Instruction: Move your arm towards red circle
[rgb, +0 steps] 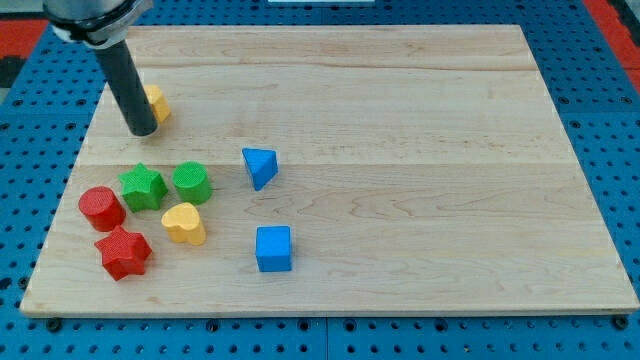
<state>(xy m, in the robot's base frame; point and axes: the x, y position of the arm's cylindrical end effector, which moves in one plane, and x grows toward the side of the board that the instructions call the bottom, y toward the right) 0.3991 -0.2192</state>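
End effector is a bare rod holding nothing; its tip (143, 130) is just in front of a yellow block (156, 102) near the table's (400, 100) top left. Well below sits the red circle (101, 207), beside the green star (143, 187). Coming down crooked could bump that star.

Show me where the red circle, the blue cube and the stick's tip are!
red circle (101, 206), camera view, on its round top face.
blue cube (273, 247), camera view, middle of the block.
my tip (144, 130), camera view, the rod's very bottom end.
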